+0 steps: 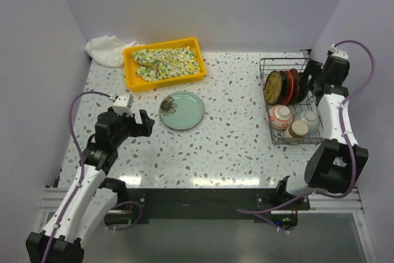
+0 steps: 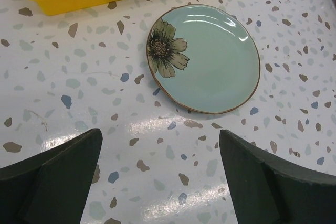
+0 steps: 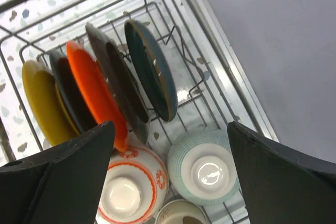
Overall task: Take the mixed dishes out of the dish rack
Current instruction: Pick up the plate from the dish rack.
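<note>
The left fingers (image 1: 145, 124) are spread wide with nothing between them, well above the bench (image 1: 234, 133); the pale green-blue plate (image 1: 183, 110) lies flat just ahead of them, apart from both tips, near the yellow tray (image 1: 131, 71). The right fingers (image 1: 313, 78) are also wide apart and hold nothing, poised over the far end of the dish rack (image 1: 283, 60), with the row of plates (image 3: 152, 72) standing on edge directly beneath. Nearer in the rack sit the red-patterned white bowl (image 3: 131, 190) and the celadon bowl (image 3: 205, 166), both upside down, and the tan cup (image 3: 178, 214).

Only the left wrist view shows clearly the flower painted at the plate's rim; the right wrist view separates the standing pieces into yellow, dark brown, orange, dark grey and teal, which the top view crowds together; only the top view takes in the floral cloth (image 1: 169, 61) in the tray and a white cloth (image 1: 106, 50) beside it.

The right wrist view cuts off the cup at its edge; the orange piece's lower edge disappears behind one finger, so whether they touch cannot be told.
</note>
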`<act>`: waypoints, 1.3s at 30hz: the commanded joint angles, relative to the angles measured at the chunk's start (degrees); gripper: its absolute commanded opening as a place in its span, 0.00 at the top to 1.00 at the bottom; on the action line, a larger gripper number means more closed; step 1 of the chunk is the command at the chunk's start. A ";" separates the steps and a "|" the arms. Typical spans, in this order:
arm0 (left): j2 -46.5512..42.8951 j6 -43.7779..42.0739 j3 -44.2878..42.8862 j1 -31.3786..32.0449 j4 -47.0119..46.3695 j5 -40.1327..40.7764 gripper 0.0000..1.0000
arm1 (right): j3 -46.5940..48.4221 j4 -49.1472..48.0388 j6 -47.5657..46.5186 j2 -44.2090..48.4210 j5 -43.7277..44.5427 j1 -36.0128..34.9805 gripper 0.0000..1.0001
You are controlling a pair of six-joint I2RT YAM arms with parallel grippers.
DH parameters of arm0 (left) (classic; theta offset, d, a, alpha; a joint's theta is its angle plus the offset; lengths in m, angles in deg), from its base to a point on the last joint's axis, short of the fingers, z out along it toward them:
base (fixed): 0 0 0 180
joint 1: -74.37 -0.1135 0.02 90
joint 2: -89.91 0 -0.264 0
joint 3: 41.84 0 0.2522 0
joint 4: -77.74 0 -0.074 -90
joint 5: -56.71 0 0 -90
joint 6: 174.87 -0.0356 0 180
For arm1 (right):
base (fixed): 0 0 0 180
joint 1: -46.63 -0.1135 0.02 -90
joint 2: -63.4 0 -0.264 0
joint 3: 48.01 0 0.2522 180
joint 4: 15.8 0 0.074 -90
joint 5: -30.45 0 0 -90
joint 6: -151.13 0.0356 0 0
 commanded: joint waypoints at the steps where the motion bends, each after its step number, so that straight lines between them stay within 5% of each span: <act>1: -0.30 -1.60 -0.17 0.21 -3.18 1.92 0.02 | 3.19 -4.70 1.56 -1.72 -5.37 2.25 0.11; 8: -0.21 -1.78 -0.44 0.12 -2.91 2.88 0.02 | 3.54 -5.58 -0.10 -5.49 -7.57 4.19 0.39; 34: 0.58 -1.60 -0.17 0.03 -3.44 2.53 0.02 | 8.20 -7.69 -7.56 -18.95 -14.07 4.27 0.61; 39: 0.50 -1.60 -0.08 0.03 -3.44 2.62 0.03 | 8.11 -7.60 -8.98 -18.95 -14.34 4.27 0.73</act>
